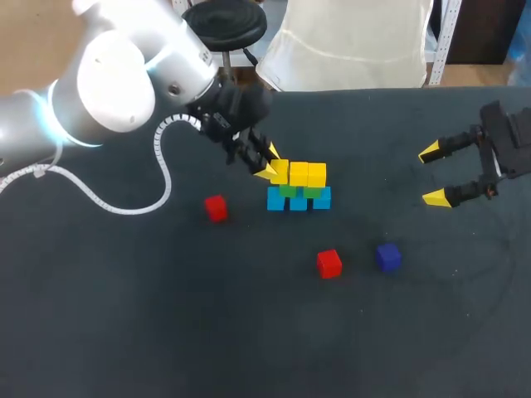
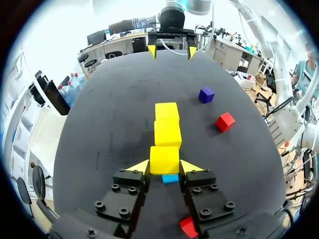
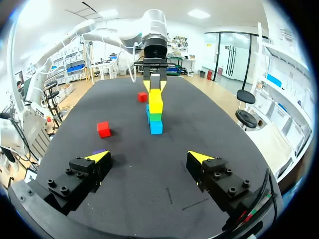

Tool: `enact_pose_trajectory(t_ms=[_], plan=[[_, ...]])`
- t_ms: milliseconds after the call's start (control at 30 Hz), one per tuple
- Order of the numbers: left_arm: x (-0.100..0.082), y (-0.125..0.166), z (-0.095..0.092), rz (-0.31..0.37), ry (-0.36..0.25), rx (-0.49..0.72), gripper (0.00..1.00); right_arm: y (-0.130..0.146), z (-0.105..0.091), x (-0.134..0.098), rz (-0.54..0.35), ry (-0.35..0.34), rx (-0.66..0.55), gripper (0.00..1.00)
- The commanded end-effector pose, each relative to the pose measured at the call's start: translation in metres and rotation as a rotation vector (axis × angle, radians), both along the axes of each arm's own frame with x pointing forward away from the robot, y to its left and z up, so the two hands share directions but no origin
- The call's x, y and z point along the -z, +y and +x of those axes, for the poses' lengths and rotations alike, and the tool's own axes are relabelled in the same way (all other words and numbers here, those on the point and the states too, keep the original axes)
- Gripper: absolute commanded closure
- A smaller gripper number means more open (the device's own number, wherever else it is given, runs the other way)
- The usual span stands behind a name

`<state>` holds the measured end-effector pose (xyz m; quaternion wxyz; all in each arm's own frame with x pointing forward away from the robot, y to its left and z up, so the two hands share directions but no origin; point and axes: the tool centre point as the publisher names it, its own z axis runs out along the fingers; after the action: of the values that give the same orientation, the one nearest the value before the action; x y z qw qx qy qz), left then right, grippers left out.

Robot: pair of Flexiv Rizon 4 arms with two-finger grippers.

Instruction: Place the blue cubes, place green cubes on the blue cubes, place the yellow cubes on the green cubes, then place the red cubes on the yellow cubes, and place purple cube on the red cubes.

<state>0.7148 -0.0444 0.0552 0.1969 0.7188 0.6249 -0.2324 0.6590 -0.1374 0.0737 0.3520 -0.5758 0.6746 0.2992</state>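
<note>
A short wall stands mid-table: a row of blue cubes (image 1: 299,200), green cubes (image 1: 289,190) on them, and three yellow cubes (image 1: 307,174) on top. My left gripper (image 1: 270,162) is shut on the end yellow cube (image 2: 164,159), one fingertip on each side; a blue cube (image 2: 170,178) shows below it. Loose on the table are two red cubes (image 1: 216,207) (image 1: 329,263) and a purple cube (image 1: 387,257). My right gripper (image 1: 433,174) hangs open and empty at the table's right side, well away from the wall (image 3: 155,114).
The black table (image 1: 124,315) has bare room at its front and left. A white cable (image 1: 162,178) from my left arm loops over the table left of the wall. The purple cube (image 2: 206,94) and one red cube (image 2: 225,121) lie nearer the front than the wall and my right gripper.
</note>
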Motion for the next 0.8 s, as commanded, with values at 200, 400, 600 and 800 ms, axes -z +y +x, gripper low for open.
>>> enact_pose_trajectory(t_ms=[200, 400, 600, 800], plan=[[0.001, 0.000, 0.003, -0.004, 0.001, -0.003, 1.00, 0.000, 0.001, 0.001, 0.002, 0.000, -0.002, 0.00], [0.001, 0.002, 0.003, -0.012, 0.004, -0.003, 0.00, 0.000, 0.001, 0.001, 0.002, 0.000, -0.002, 0.00], [0.001, 0.004, 0.004, -0.016, 0.015, -0.013, 0.00, 0.000, 0.001, 0.001, 0.002, 0.000, -0.002, 0.00], [-0.003, 0.013, 0.004, -0.042, 0.007, -0.049, 0.00, 0.000, 0.001, 0.001, 0.002, 0.000, -0.002, 0.00]])
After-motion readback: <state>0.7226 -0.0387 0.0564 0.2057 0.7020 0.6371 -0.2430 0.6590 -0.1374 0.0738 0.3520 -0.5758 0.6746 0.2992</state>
